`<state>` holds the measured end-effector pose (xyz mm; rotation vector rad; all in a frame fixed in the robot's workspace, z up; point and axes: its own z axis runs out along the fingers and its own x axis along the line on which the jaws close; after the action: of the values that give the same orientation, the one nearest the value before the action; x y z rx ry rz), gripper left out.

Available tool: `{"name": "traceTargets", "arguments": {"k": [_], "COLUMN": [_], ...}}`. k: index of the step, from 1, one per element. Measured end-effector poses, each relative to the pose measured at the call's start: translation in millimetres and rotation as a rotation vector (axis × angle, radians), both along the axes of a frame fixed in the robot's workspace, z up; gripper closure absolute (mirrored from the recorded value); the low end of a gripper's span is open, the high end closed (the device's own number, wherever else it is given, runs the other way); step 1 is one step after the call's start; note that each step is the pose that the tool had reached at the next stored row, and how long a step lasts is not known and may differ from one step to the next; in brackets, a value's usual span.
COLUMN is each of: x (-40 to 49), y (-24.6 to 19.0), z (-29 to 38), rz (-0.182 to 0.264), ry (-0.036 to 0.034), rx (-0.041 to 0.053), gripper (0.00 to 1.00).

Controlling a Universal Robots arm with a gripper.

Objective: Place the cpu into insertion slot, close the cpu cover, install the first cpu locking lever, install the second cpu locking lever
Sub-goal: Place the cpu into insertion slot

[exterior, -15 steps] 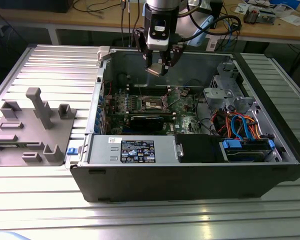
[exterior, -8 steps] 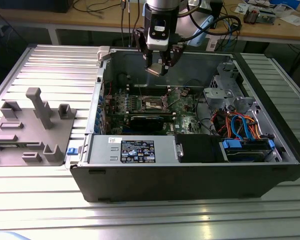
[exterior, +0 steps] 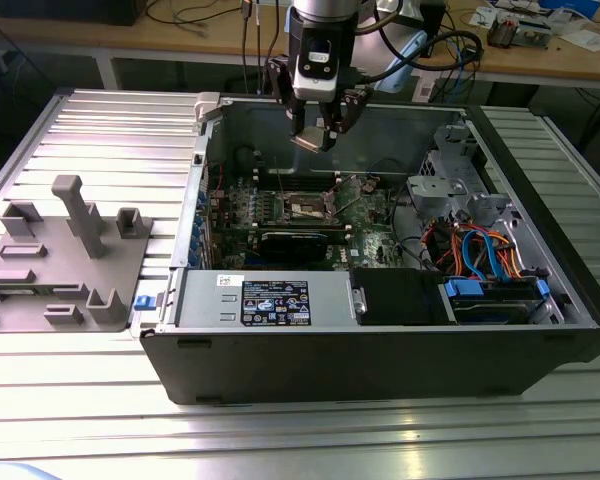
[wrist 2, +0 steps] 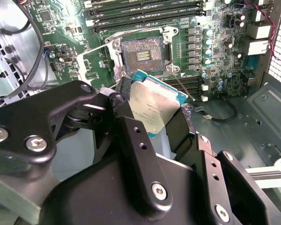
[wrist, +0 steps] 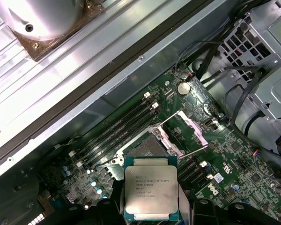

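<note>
Above the open computer case (exterior: 380, 372) on the ribbed metal desk (exterior: 100, 130), one cpu (wrist: 151, 190) is gripped by its edges between the jaws, tilted and well clear of the board. One insertion slot (wrist 2: 141, 55) is seen uncovered below it on the green motherboard (wrist 2: 61, 33), partly hidden by the chip in the first wrist view. One cpu cover (wrist: 193, 127) is raised open beside the socket. Long memory slots (wrist 2: 145, 11) are set alongside. One black card (exterior: 295, 243) and one grey power supply (exterior: 205, 300) are seen nearby. Printed lines are carried on the chip's top, and a label (exterior: 275, 302) on the supply.
</note>
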<state>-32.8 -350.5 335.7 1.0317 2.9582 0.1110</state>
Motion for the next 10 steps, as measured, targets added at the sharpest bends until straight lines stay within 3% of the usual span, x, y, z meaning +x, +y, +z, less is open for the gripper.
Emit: {"name": "traceTargets", "arguments": {"k": [10], "x": [0.0], "y": [0.0], "z": [0.0], "rz": [-0.004], "ry": [0.0], "rx": [0.0], "gripper": [0.46]}}
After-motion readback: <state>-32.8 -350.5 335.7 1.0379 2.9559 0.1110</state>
